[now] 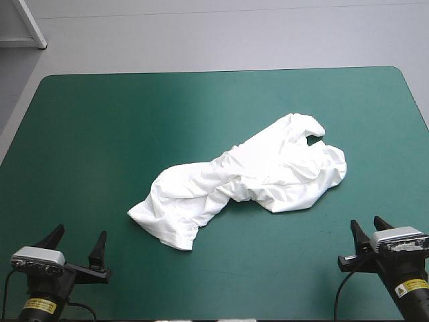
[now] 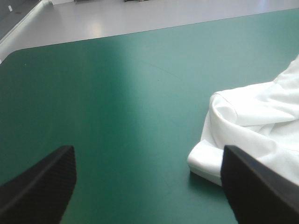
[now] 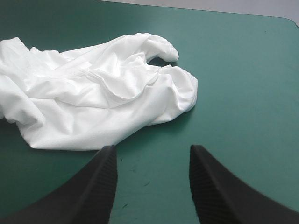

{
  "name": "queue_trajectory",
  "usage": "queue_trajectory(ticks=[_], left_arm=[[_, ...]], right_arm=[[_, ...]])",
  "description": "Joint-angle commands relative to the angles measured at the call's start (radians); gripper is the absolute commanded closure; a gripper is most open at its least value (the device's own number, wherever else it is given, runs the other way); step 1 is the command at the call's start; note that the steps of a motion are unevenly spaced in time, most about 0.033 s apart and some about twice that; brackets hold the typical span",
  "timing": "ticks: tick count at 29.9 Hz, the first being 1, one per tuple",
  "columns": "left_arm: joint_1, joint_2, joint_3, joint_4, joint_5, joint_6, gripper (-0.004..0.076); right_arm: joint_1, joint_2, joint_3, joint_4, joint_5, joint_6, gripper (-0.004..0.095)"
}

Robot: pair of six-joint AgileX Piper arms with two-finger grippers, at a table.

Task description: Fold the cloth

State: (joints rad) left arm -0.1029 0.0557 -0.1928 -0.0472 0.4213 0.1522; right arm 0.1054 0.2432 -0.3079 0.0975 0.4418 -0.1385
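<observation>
We see a white, short-sleeved cloth T-shirt lying as a crumpled, wrinkled heap a little right of the middle of the table, which has a smooth teal-green cover. Pale grey floor shows beyond the far edge. The heap's long axis runs diagonally, from near-left to far-right. The black-finned left gripper and right gripper sit near the front corners, well apart from the shirt, each with its fingers spread apart.
</observation>
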Motion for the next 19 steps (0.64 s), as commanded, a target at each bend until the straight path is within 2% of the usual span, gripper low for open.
queue_trajectory(ticks=[1,9,14,19], left_arm=[[-0.007,0.027,-0.047,-0.01,-0.077,0.0,0.0109],[-0.007,0.24,-0.186,-0.01,0.082,0.002,0.0111],[-0.007,0.456,-0.324,-0.075,0.22,0.128,0.0111],[-0.007,0.651,-0.405,-0.224,0.242,0.218,0.0111]], right_arm=[[-0.001,0.009,-0.03,-0.006,-0.072,-0.002,0.0439],[-0.001,0.011,-0.06,-0.011,-0.061,-0.002,0.0439],[-0.001,0.063,-0.105,-0.054,-0.05,-0.002,0.0439],[-0.001,0.164,-0.153,-0.054,-0.051,-0.002,0.0439]])
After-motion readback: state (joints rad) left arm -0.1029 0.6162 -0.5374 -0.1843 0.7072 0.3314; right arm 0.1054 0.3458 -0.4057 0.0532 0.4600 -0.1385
